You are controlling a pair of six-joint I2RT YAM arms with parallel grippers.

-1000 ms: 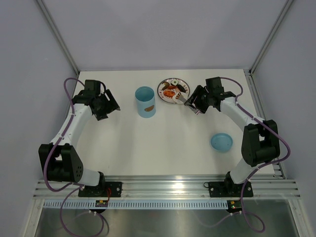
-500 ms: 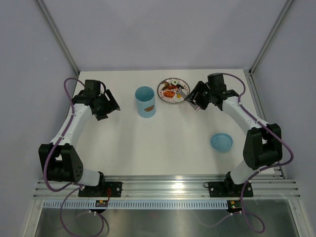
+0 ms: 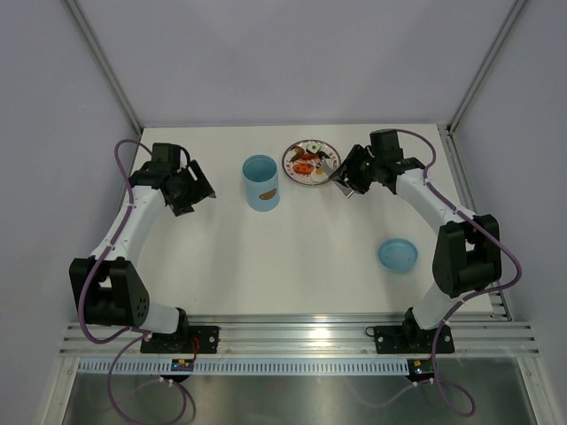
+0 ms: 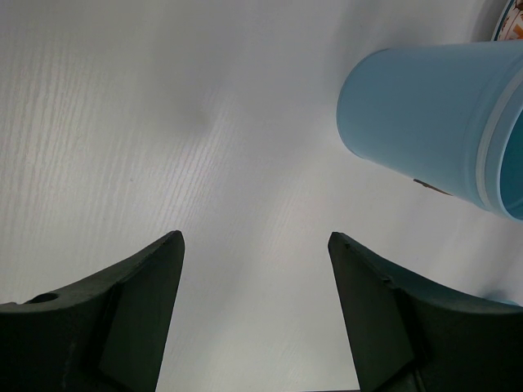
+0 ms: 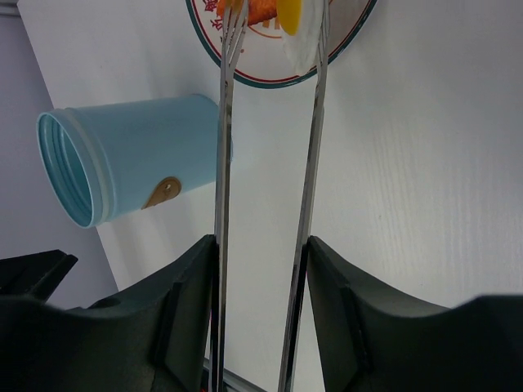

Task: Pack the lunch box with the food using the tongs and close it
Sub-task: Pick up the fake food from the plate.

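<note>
The light-blue lunch box (image 3: 260,182) stands open and upright left of the red-rimmed plate (image 3: 297,151) that carries the food (image 3: 307,165). My right gripper (image 3: 344,183) is shut on the silver tongs (image 3: 330,172). In the right wrist view its fingers (image 5: 192,294) press both tong arms (image 5: 311,163). The tong tips reach over the plate, one by an orange piece (image 5: 261,10), the other at the fried egg (image 5: 296,33). Whether they grip any food is hidden. My left gripper (image 4: 255,241) hangs open and empty, left of the lunch box (image 4: 425,122). The blue lid (image 3: 397,255) lies at the right.
The lunch box (image 5: 139,155) shows a brown mark on its side. Grey walls and metal frame posts enclose the white table on three sides. The lid rests near the right arm's base.
My right gripper has risen a little, with the tong tips still over the plate, and the tong arms have drawn closer together. The left arm has stayed still.
</note>
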